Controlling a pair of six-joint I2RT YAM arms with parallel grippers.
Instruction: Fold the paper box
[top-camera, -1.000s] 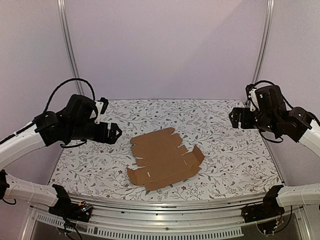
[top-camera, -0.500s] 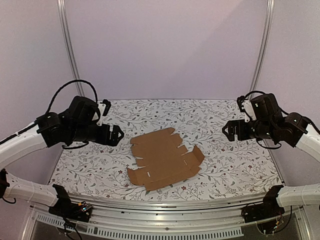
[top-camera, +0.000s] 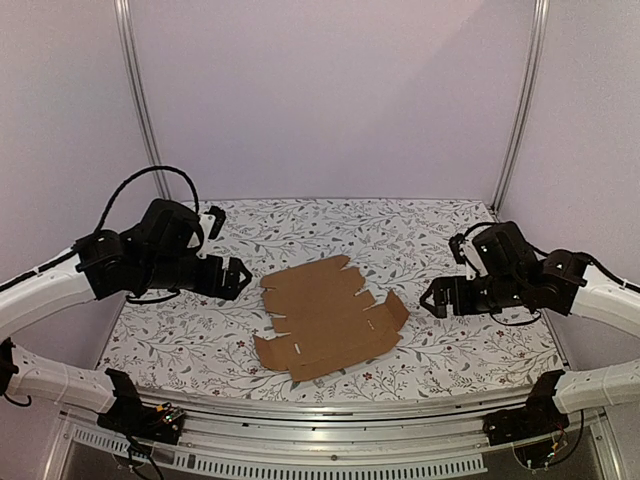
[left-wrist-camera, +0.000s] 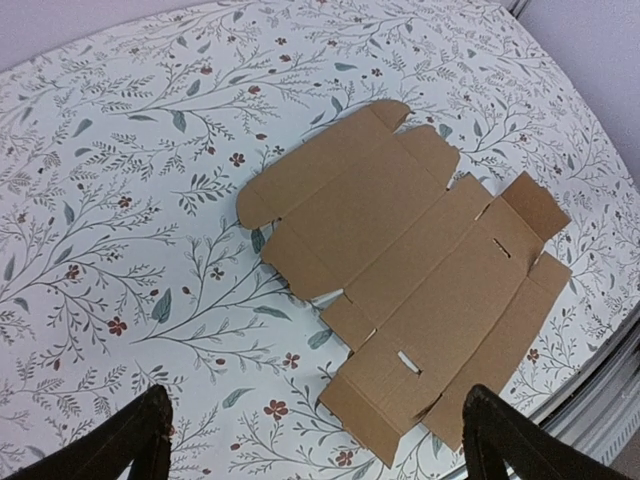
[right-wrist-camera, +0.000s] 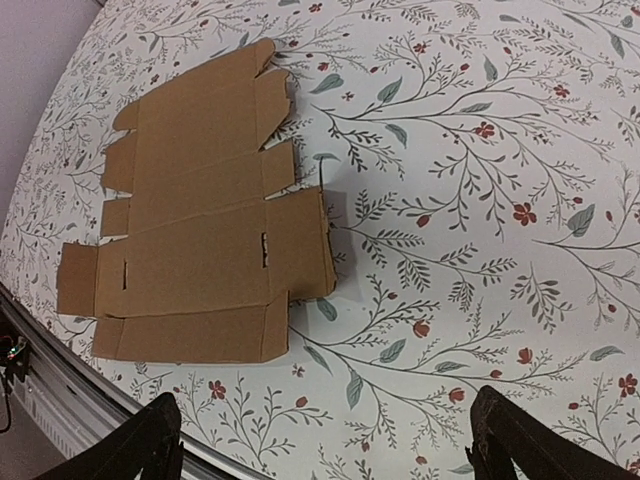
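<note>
The paper box (top-camera: 325, 318) is a flat brown die-cut cardboard sheet lying unfolded on the middle of the floral table, with flaps, tabs and small slots; its right-hand flap is slightly raised. It also shows in the left wrist view (left-wrist-camera: 410, 290) and the right wrist view (right-wrist-camera: 205, 235). My left gripper (top-camera: 232, 275) hovers open and empty above the table, left of the sheet. My right gripper (top-camera: 432, 298) hovers open and empty, right of the sheet. Only the dark fingertips (left-wrist-camera: 130, 445) (right-wrist-camera: 505, 440) show in each wrist view.
The table (top-camera: 450, 250) has a white cloth with a leaf and flower print. A metal rail (top-camera: 330, 415) runs along the near edge. Pale walls with vertical metal posts (top-camera: 140, 100) close off the back and sides.
My right gripper has moved down and leftward toward the sheet's right edge. My left gripper has moved slightly down and right toward the sheet. The sheet has not moved.
</note>
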